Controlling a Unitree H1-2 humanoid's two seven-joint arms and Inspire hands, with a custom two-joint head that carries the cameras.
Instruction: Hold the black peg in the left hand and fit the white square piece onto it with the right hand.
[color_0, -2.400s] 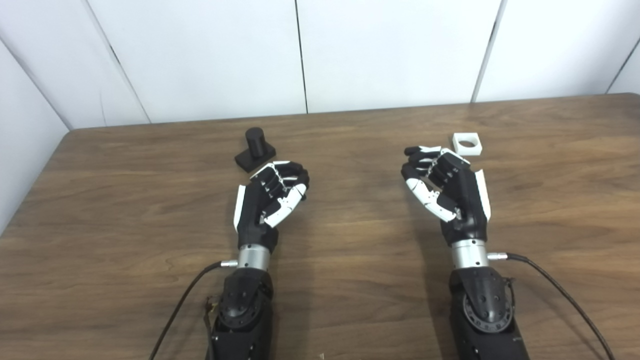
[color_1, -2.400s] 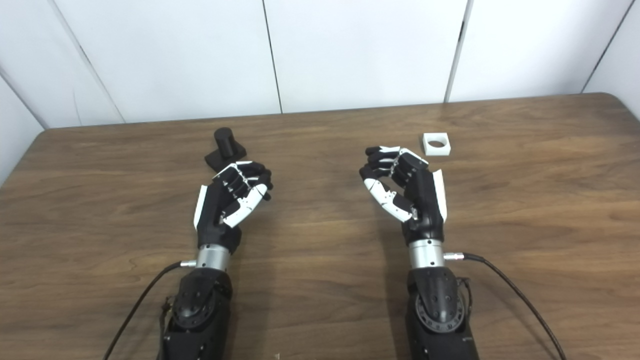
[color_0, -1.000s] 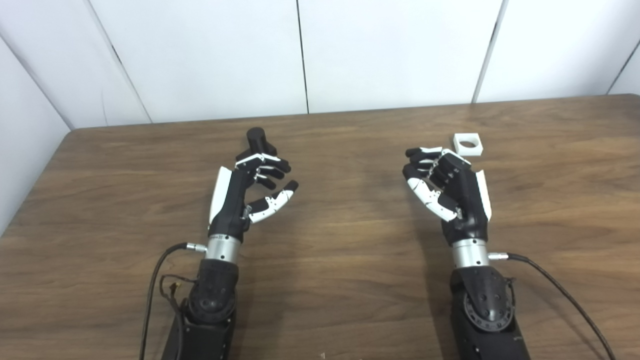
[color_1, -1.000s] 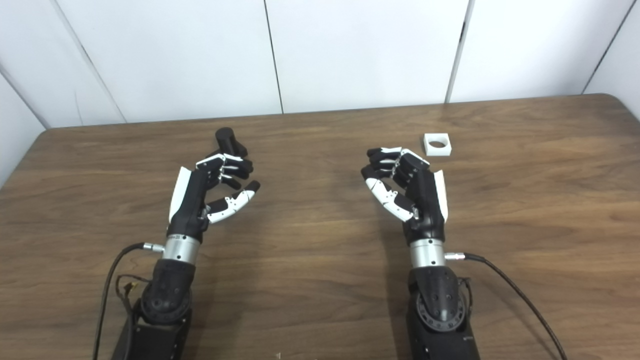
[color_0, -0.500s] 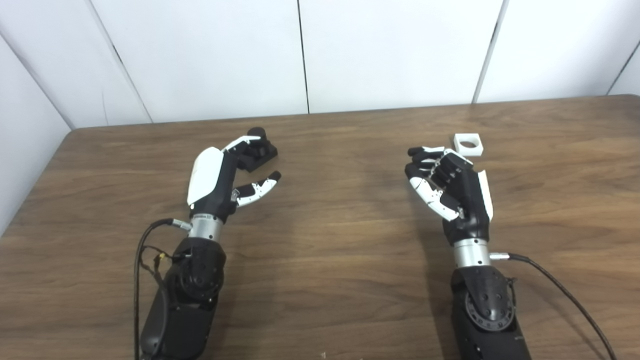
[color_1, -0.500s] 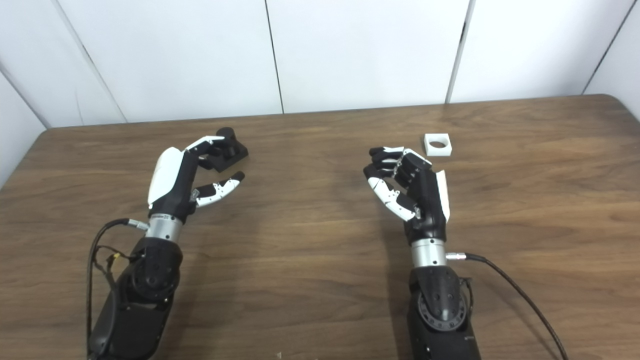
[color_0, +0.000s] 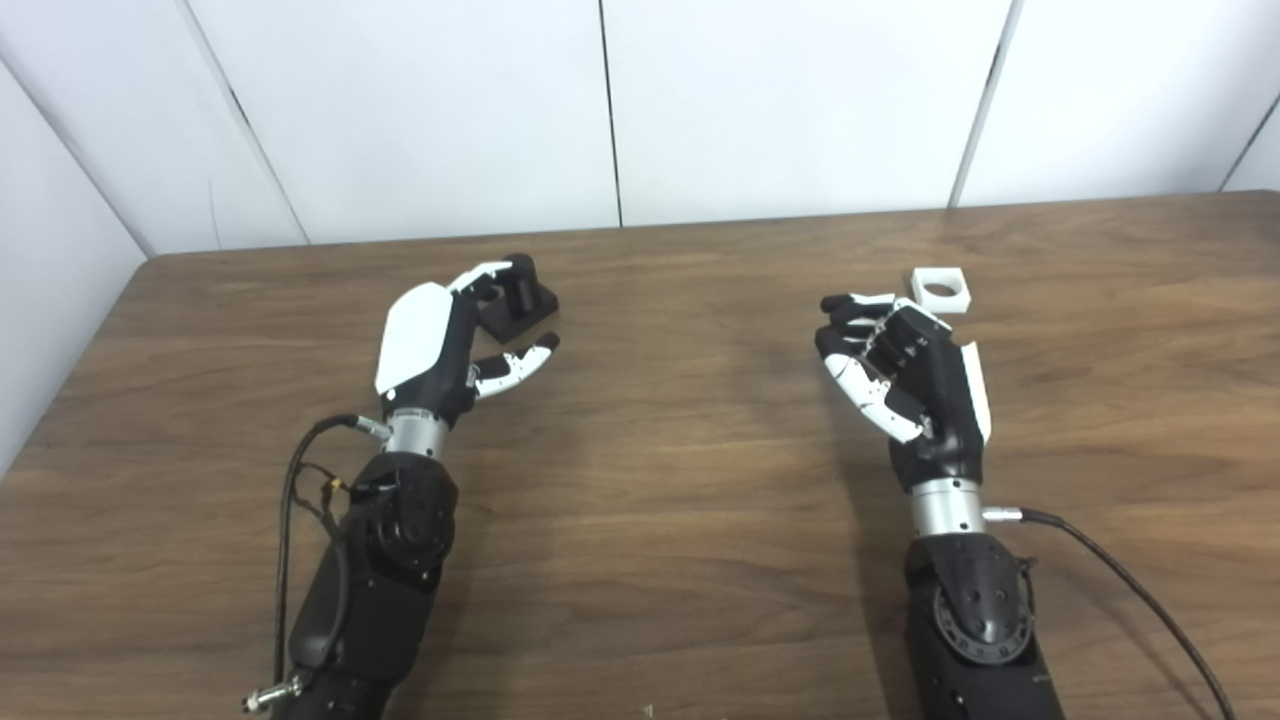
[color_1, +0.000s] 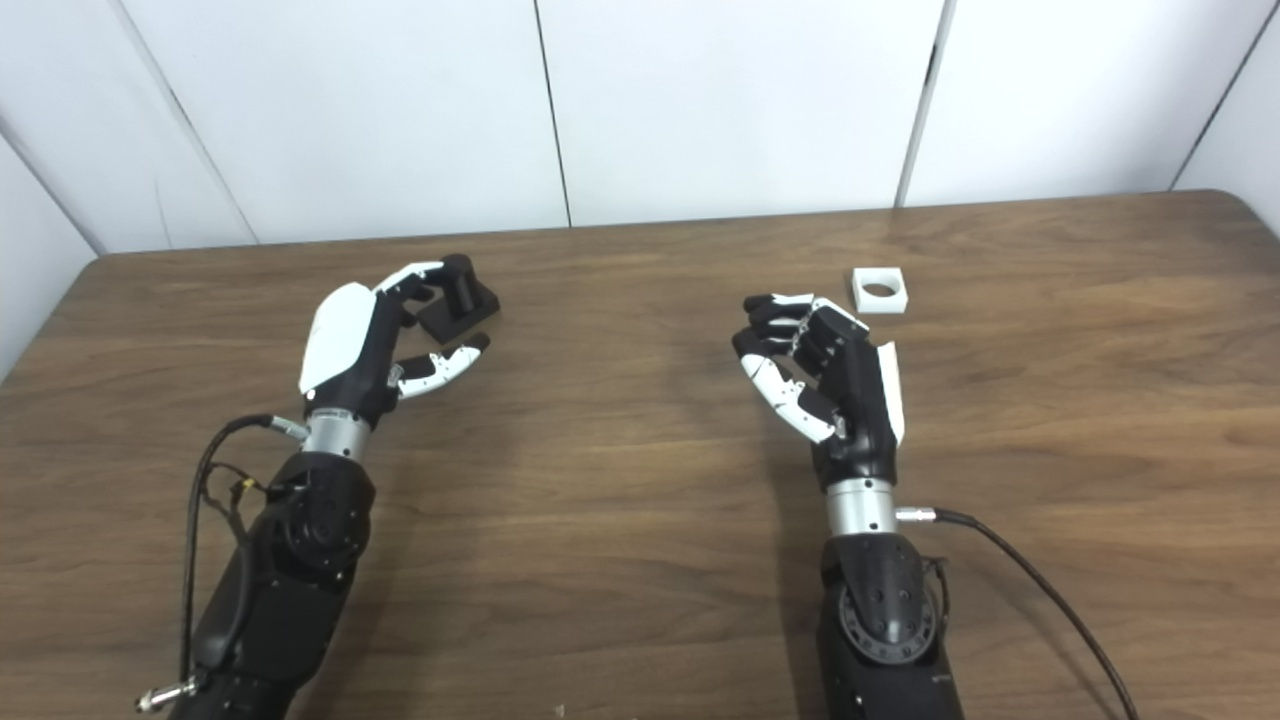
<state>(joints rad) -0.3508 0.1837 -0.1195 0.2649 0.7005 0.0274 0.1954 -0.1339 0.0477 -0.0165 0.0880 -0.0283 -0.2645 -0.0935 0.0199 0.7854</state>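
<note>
Fingers (color_0: 490, 272) of the left hand (color_0: 435, 340) are spread and curve over the near-left side of the black plastic peg on its square base (color_0: 520, 295), upper left of centre in frame; thumb sticks out below the base. Touching or just beside it, can't tell, but no closed grasp yet, and the peg sits upright on the brown wooden table (color_0: 660, 430). Hand comes at it side-on w/ palm turned toward the base, prob. so fingers and thumb can clamp the base and leave the post free for the fit.

Small white square piece w/ a round hole (color_0: 940, 288) lies flat, upper right of frame, just beyond the fingertips of the right hand (color_0: 905, 375), not touching. That hand's fingers are curled loosely over the palm, pinching nothing; it hovers palm-left, likely waiting till the peg is secured.

Step in hand, as I read it: left grasp of the peg; task is early, nothing lifted. Black cables trail from both wrists along the lower frame. White wall panels behind.
</note>
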